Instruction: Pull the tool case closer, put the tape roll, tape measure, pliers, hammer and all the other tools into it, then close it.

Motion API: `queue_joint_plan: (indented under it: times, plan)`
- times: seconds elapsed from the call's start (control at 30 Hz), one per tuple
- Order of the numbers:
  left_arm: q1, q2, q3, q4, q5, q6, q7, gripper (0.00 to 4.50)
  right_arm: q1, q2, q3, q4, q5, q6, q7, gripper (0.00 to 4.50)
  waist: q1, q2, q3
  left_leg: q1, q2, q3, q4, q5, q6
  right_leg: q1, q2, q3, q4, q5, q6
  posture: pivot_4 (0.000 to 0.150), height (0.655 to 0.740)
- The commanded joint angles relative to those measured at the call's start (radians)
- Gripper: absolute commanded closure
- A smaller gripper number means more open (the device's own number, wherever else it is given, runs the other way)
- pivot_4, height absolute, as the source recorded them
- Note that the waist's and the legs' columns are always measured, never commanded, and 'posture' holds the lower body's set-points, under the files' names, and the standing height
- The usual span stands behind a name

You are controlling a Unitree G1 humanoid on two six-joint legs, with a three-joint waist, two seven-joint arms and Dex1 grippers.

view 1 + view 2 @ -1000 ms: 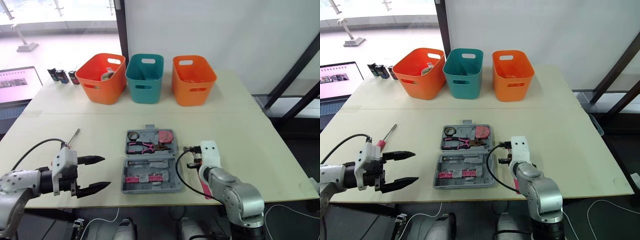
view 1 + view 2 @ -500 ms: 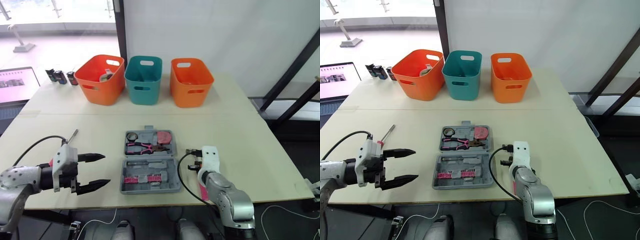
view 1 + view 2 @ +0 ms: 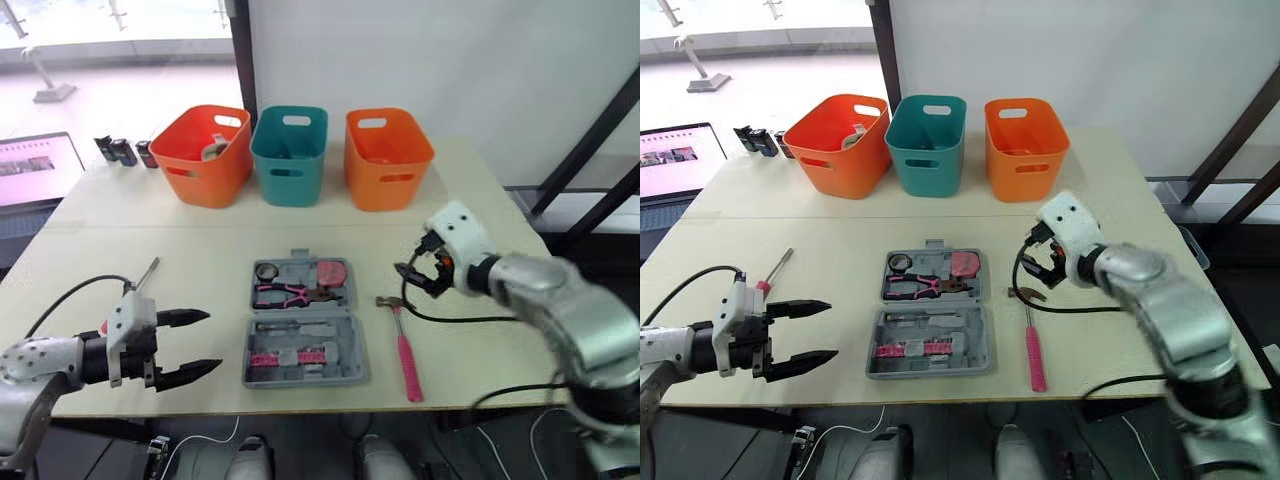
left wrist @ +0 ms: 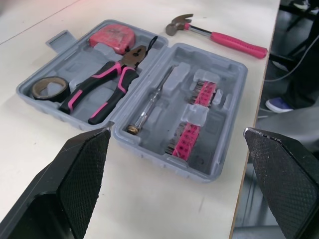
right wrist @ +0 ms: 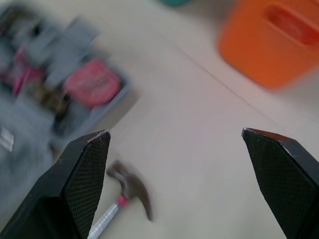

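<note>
The grey tool case (image 3: 303, 322) lies open near the table's front edge. Its far half holds a tape roll (image 3: 267, 271), pink-handled pliers (image 3: 288, 293) and a pink tape measure (image 3: 331, 272); a thin screwdriver (image 4: 149, 101) lies in the near half. A pink-handled hammer (image 3: 404, 356) rests flat on the table just right of the case. My right gripper (image 3: 410, 276) hovers open above and behind the hammer's head (image 5: 131, 189), holding nothing. My left gripper (image 3: 212, 342) is open and empty, left of the case and pointing at it. A pink-grip screwdriver (image 3: 146, 274) lies behind it.
Three baskets stand in a row at the back: orange (image 3: 203, 157), teal (image 3: 289, 157) and orange (image 3: 388, 160). Small dark items (image 3: 122, 152) sit at the back left, with a laptop screen (image 3: 35, 166) beyond the table's left edge. A black cable (image 3: 455, 319) trails from my right wrist.
My right gripper has opened, lifted off the hammer and swung up and back to the right. The hammer now lies uncovered beside the case. The left arm has stayed put.
</note>
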Motion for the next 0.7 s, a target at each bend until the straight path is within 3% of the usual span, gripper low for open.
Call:
queue_joint_plan:
  times: [0.03,0.1,0.17,0.33,0.5,0.7]
  plan:
    - [-0.008,-0.002,-0.011,-0.023,0.002,-0.007,0.007,0.00,-0.073,-0.118,0.228,0.168,-0.233,-0.618,0.348,0.05,-0.002,0.000,0.001,0.000,0.000,0.000,0.000,0.000,0.000,0.000,0.000,0.000,0.000,0.000,0.000,0.150,0.7400]
    - [-0.018,-0.004,-0.018,-0.018,0.003,-0.010,0.010,0.00,-0.157,-0.137,0.361,0.328,-0.385,-1.009,0.506,0.05,-0.009,0.001,0.001,0.000,0.000,0.001,0.000,0.000,0.000,0.000,0.000,0.000,0.000,0.000,0.002,0.150,0.7400]
    - [-0.023,-0.006,-0.021,-0.015,0.003,-0.013,0.014,0.00,-0.224,-0.110,0.432,0.463,-0.477,-1.263,0.566,0.05,-0.016,0.000,0.001,0.000,0.000,0.001,0.001,0.000,0.000,0.000,0.000,0.000,0.001,0.000,0.002,0.150,0.7400]
    - [0.002,-0.015,-0.016,-0.036,0.001,-0.016,0.026,0.00,-0.353,0.017,0.567,0.746,-0.715,-1.725,0.554,0.05,-0.028,0.001,0.002,0.001,0.000,0.000,0.001,0.000,0.000,0.000,0.001,0.000,0.002,0.000,0.003,0.150,0.7400]
    - [0.025,-0.021,-0.004,-0.056,-0.003,-0.009,0.044,0.00,-0.419,0.148,0.617,0.929,-0.902,-1.885,0.448,0.05,-0.024,0.002,0.002,0.001,0.000,0.000,0.000,0.001,-0.001,0.000,0.001,0.000,0.004,0.000,0.003,0.150,0.7400]
    - [0.060,-0.027,0.010,-0.074,-0.007,-0.018,0.057,0.00,-0.467,0.248,0.656,1.068,-1.069,-1.927,0.343,0.05,-0.023,0.002,0.003,0.002,0.000,0.000,0.001,0.001,-0.002,0.001,0.001,0.000,0.005,0.001,0.002,0.150,0.7400]
